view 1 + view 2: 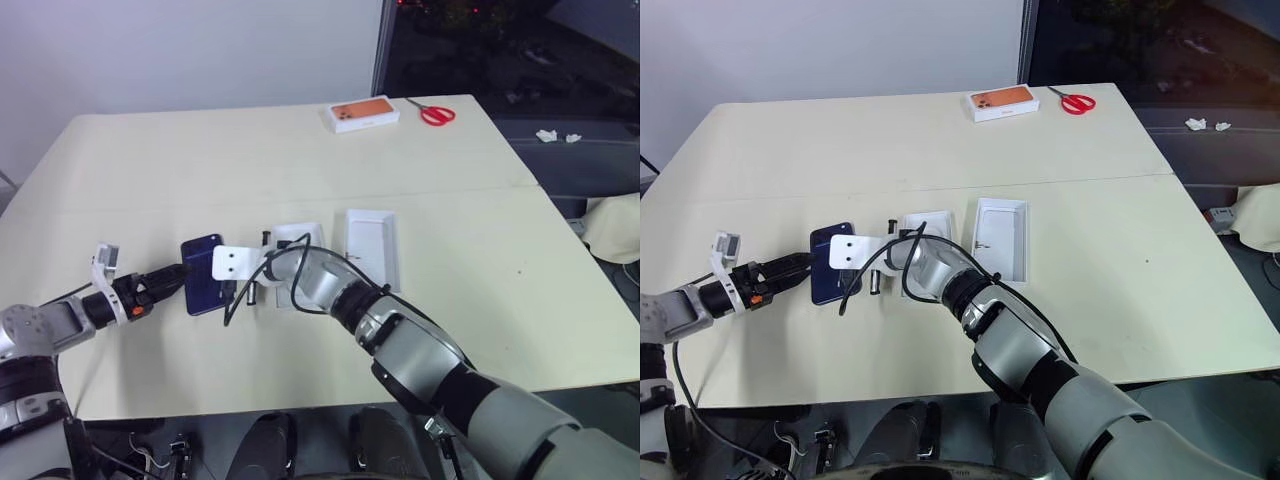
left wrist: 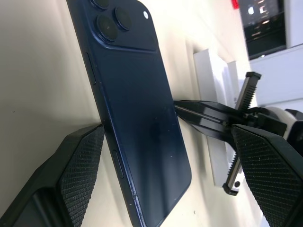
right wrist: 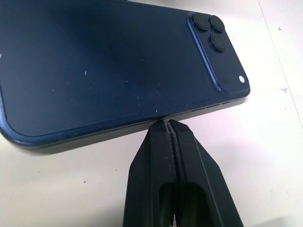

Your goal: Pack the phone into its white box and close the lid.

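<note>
Lying back-up on the surface, the phone sits between the wide-open left end effector and the closed right end effector, whose tip meets its long edge. Judged rigid, slick and breakable; grip across the long edges. White box and lid lie just beside, apparently empty.

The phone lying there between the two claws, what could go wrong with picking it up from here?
1. The shut right claw presses its tips against the phone edge; a push could slide it along the table.
2. The open left claw straddles the phone; closing off-centre may pinch a corner and let it slip.
</note>
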`<state>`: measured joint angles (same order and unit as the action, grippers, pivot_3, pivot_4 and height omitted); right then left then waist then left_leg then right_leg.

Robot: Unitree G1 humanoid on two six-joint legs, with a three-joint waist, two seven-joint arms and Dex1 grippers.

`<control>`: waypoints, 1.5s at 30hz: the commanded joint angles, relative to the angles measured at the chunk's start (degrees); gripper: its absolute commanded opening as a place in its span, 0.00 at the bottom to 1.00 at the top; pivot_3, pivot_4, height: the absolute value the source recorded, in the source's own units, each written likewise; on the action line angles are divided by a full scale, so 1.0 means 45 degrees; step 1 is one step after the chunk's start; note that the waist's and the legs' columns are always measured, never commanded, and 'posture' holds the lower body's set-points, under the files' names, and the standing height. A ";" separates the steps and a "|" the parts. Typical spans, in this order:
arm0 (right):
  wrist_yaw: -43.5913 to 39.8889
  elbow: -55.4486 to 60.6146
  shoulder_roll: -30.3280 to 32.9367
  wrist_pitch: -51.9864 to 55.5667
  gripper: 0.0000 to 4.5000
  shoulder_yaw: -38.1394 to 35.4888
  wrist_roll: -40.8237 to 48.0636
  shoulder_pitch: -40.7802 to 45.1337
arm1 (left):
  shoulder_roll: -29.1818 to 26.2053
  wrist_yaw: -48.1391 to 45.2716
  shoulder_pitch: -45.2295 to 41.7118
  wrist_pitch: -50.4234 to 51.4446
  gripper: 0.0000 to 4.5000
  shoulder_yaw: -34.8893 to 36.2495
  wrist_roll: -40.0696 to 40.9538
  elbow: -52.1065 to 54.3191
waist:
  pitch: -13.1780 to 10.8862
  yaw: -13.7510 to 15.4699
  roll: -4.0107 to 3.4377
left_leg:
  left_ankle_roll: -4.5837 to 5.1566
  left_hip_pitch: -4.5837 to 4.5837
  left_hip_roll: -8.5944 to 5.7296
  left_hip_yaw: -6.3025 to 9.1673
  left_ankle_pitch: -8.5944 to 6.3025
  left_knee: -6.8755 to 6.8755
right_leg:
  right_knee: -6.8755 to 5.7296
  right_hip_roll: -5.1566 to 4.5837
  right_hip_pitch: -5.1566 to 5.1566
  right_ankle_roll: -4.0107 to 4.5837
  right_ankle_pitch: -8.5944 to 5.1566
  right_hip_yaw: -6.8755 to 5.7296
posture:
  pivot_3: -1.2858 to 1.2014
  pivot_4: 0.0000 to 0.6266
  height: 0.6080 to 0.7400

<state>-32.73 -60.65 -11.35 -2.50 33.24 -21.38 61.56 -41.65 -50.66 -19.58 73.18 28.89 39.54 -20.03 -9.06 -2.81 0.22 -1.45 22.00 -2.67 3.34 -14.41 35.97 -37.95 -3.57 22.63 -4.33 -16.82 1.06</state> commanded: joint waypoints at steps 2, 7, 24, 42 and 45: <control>-0.0352 0.0564 -0.1727 -0.0360 0.02 0.0235 0.0154 -0.0448 | -0.0453 0.0655 0.0122 0.0677 1.00 0.0083 0.0266 0.0989 | 0.0000 -0.0146 0.0010 | -0.0007 0.0057 0.0004 -0.0001 0.0004 -0.0002 | -0.0002 0.0003 0.0057 0.0000 0.0000 0.0002 | 0.52 0.24 1.00; -0.0286 0.0445 -0.1708 -0.0418 0.02 0.0271 0.0150 -0.0400 | 0.0275 0.1477 -0.0092 0.0845 1.00 0.0083 0.0441 0.1188 | 0.0000 -0.0225 0.0013 | -0.0022 0.0097 0.0006 0.0000 0.0013 -0.0002 | -0.0010 0.0005 0.0104 0.0000 0.0000 -0.0001 | 0.52 0.24 1.00; -0.0737 0.0966 -0.1756 -0.0185 0.02 0.0370 0.0350 -0.0647 | 0.2330 0.2737 -0.0548 0.1568 1.00 0.0999 0.1439 0.1561 | 0.0001 0.0058 0.0035 | -0.0037 0.0093 0.0005 0.0009 0.0023 0.0006 | -0.0010 0.0003 0.0088 -0.0001 0.0001 -0.0015 | 0.52 0.24 1.00; -0.0589 0.0918 -0.1561 -0.0235 0.00 0.0542 0.0397 -0.0634 | 0.1791 0.2462 0.0425 0.0968 0.61 0.1681 0.2418 0.0600 | -0.0020 -0.0055 0.0071 | -0.0042 0.0098 0.0018 0.0005 0.0025 -0.0007 | -0.0009 0.0012 0.0108 0.0000 0.0000 -0.0010 | 0.52 0.24 1.00; -0.0575 0.0944 -0.1551 -0.0235 0.00 0.0563 0.0391 -0.0652 | 0.1808 0.2505 0.0480 0.0941 0.61 0.1632 0.2494 0.0623 | -0.0021 -0.0063 0.0085 | -0.0042 0.0099 0.0022 0.0005 0.0025 -0.0007 | -0.0009 0.0015 0.0108 0.0001 0.0000 -0.0011 | 0.52 0.24 1.00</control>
<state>-35.57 -57.99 -11.34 -3.20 35.59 -19.97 61.01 -33.00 -39.52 -17.62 77.26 35.78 50.11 -17.86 -9.15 -3.09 0.61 -1.64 22.45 -2.57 3.36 -14.30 35.94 -37.99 -3.51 23.11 -4.33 -16.82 1.01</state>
